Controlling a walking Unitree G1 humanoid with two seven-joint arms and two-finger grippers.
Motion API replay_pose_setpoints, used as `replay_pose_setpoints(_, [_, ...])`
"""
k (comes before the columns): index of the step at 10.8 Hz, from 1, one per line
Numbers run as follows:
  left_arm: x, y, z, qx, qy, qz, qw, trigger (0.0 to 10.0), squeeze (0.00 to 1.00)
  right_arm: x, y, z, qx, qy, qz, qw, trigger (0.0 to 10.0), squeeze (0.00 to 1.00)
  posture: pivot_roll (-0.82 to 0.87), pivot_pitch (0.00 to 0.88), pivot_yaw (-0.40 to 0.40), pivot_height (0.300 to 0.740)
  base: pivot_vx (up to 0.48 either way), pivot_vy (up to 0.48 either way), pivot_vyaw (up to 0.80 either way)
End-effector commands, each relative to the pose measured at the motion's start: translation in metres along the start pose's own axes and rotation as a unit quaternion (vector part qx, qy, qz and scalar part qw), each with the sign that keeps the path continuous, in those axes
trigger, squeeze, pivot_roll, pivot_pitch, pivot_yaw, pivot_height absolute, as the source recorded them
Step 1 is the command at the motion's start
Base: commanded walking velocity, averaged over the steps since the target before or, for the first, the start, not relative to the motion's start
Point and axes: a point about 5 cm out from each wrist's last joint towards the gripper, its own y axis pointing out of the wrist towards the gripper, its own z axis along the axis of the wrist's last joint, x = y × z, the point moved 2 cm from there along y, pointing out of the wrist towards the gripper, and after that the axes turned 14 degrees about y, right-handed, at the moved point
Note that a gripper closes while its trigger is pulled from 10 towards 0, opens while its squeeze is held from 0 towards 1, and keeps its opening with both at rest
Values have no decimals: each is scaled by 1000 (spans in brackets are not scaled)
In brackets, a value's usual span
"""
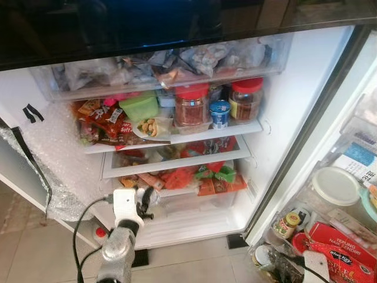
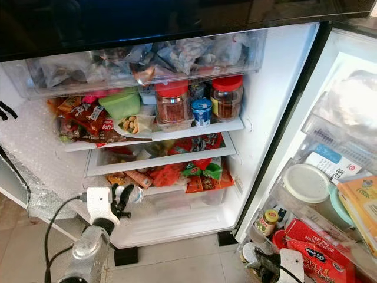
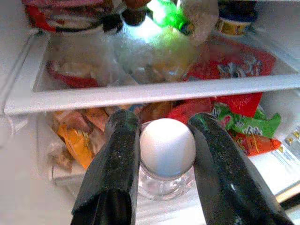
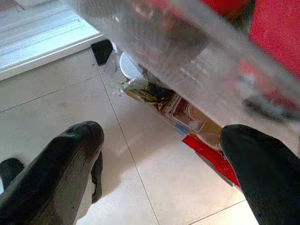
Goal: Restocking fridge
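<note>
At lower left, before the open white fridge, the left gripper has its fingers closed on a small clear glass jar with a white round lid, aimed at the lower shelf of bright snack packets, likely to slot it in. Right gripper hangs wide open and empty over the tiled floor by the door bins, seemingly idle.

Silver, rounded left arm ending in a white wrist block, black cable looped off its side toward the fridge's bubble-wrapped wall. Left gripper: two long black fingers, matte, grainy texture. Right gripper: same black fingers, rounded tips, white wrist piece with black cable below the door shelves.
</note>
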Motion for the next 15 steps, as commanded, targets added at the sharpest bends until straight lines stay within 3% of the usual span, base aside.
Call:
replay_pose_setpoints(1, [0,-6,-5,-8,2,1,1000,10000,0,3,-1,-4,0,-1,0,1000,10000,0,-107,57,-2,740,0,0,0])
replay_pose_setpoints(3, [-1,-17,-12,-17,0,5,1000,10000,0,7,-3,-10,-3,-6,0,1000,10000,0,-107,68,-1,740,0,0,0])
replay_pose_setpoints(5, [-6,-18,-13,-19,5,3,1000,10000,0,6,-3,-13,-5,-1,2,1000,10000,0,-100,93,1,740,0,0,0])
replay_pose_setpoints(8, [-4,-15,-8,-18,13,-19,1000,10000,0,1,-2,-14,-3,2,9,1000,10000,0,-132,139,48,740,0,0,0])
replay_pose_setpoints(15, [3,-9,-2,-14,11,-39,999,10000,0,0,-2,-15,-7,0,9,1000,10000,0,-130,148,52,740,0,0,0])
